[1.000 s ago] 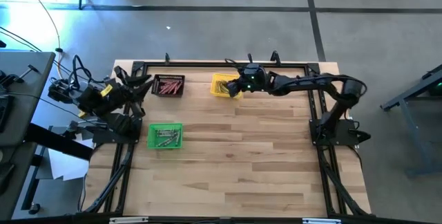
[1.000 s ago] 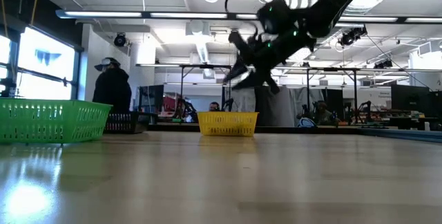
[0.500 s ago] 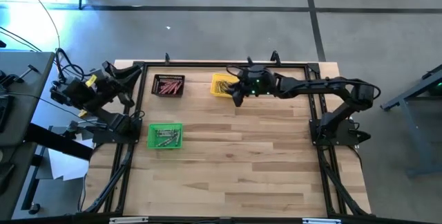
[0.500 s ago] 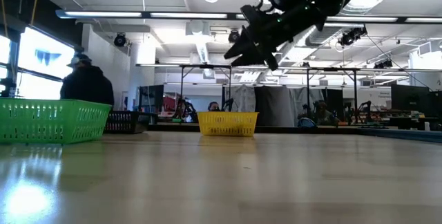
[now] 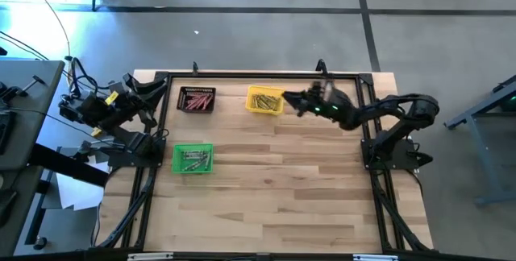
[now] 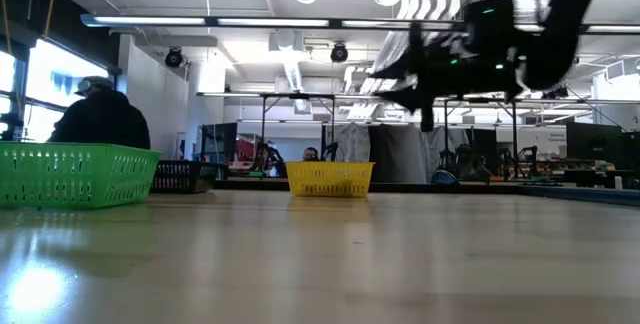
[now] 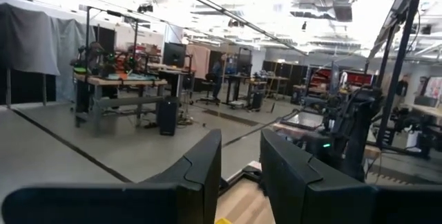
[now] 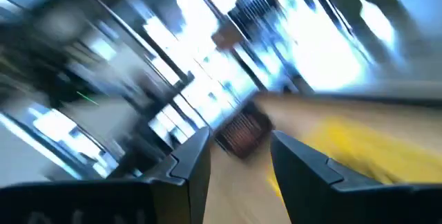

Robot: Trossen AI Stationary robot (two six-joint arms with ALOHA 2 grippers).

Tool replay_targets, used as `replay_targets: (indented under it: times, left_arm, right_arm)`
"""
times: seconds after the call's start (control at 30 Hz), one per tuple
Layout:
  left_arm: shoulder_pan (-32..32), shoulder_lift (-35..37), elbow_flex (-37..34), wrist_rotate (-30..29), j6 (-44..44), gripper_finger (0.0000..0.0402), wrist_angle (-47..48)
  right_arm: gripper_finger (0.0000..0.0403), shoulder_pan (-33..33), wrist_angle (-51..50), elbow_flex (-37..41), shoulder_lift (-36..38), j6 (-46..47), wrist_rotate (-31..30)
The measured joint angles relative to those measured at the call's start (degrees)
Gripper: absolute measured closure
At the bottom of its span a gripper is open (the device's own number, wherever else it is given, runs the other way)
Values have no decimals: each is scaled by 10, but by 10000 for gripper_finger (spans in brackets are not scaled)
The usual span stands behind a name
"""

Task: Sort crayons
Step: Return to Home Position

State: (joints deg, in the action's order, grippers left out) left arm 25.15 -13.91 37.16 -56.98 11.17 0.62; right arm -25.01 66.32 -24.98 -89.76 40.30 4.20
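Beside the yellow bin (image 6: 330,178), upper centre, the right gripper (image 5: 295,101) is held slightly parted, empty; crayons (image 5: 196,100) are seen binned; retraction should be kept high, clear of rims; the left gripper (image 5: 155,92), parted, empty, is parked upper left.

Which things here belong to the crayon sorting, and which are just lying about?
Job: red crayons in the black bin, yellow crayons in the yellow bin, greenish-grey crayons in the green bin; right claw beside yellow bin; left claw at table's left edge.
Lying about: papers beside the table, person behind.
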Motion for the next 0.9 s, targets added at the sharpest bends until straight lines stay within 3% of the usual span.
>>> replay_targets:
  times: [0.1, 0.27, 0.57, 0.9]
  left_arm:
    - [0, 0, 0, 0, 20, 314, -1]
    - [0, 0, 0, 0, 40, 314, -21]
    - [0, 0, 0, -1, 74, 314, -52]
    - [0, 0, 0, -2, 29, 314, -52]
  right_arm:
    - [265, 17, 169, 59, 2, -1, -13]
    - [265, 41, 222, 112, 2, 9, -24]
    - [265, 89, 137, 156, 2, 32, -9]
    - [265, 105, -78, 167, 2, 52, 43]
